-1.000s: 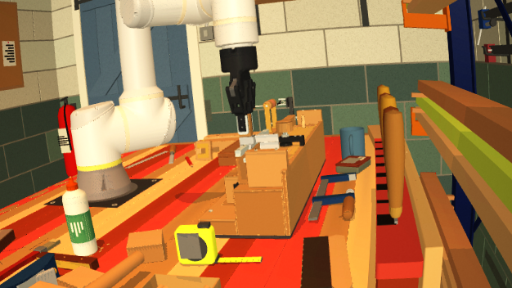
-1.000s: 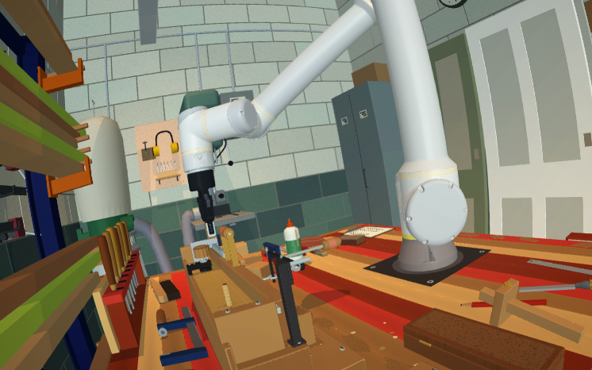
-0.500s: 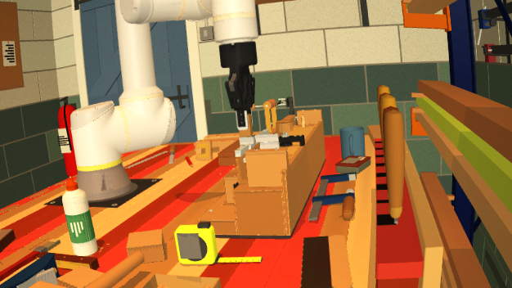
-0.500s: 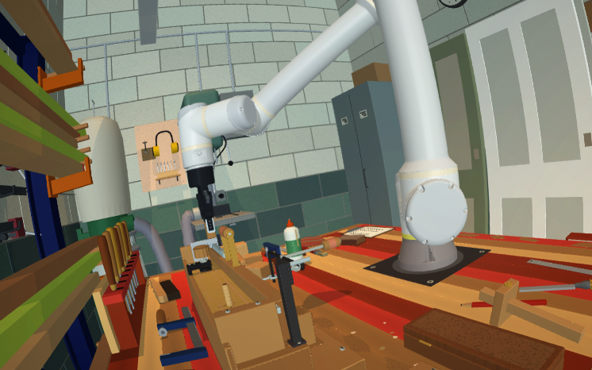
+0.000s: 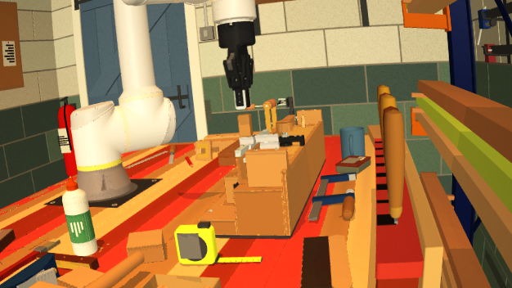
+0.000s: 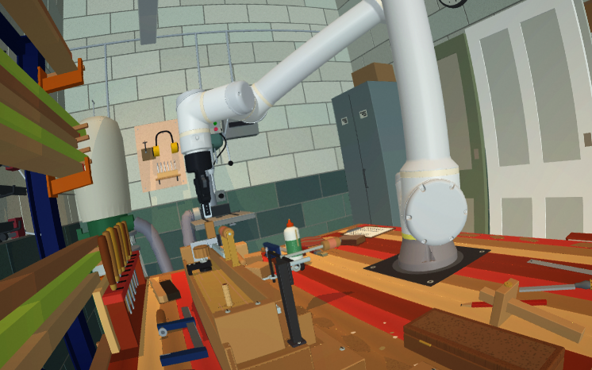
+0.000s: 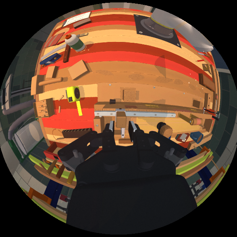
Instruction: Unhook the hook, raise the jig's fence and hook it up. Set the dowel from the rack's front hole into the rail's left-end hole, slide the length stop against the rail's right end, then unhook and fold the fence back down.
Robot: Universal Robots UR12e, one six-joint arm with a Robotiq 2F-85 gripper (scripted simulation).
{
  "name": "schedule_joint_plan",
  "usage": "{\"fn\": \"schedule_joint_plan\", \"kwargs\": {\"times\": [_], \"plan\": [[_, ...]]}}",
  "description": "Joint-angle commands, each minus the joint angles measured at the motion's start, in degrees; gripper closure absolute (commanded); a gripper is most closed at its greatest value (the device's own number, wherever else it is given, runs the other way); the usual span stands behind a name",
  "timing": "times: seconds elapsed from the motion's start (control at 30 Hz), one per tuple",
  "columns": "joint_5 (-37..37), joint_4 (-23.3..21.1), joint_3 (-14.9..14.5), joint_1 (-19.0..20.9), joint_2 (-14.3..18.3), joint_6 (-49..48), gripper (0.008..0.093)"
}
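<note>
The far half of the wooden jig (image 5: 270,176) is partly hidden behind its own near blocks in the side camera. Its metal rail (image 7: 134,114) runs along the top, with the length stop (image 7: 121,119) a block on the rail straight below my fingers. A dowel (image 6: 226,295) stands upright in the jig's near end. The fence (image 6: 229,251) stands raised at the far end beside a round knob (image 7: 165,130). My gripper (image 5: 242,104) (image 6: 207,212) (image 7: 121,128) hangs well above the length stop, partly closed and empty.
A blue mug (image 5: 352,141) stands right of the jig, near a chisel rack (image 5: 390,163) and blue clamps (image 5: 333,190). A yellow tape measure (image 5: 196,244), glue bottle (image 5: 79,219) and wood blocks lie in front. A black post (image 6: 288,296) stands beside the jig.
</note>
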Motion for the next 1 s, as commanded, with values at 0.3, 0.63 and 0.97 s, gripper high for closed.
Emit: {"fn": "schedule_joint_plan", "kwargs": {"times": [0.3,0.63,0.97], "plan": [[0.0,-0.01,-0.01,0.0,0.02,0.0,0.0534],[0.0,0.51,-0.33,0.0,-0.22,0.0,0.0534],[0.0,10.89,-7.3,0.0,-3.8,0.0,0.0534]]}}
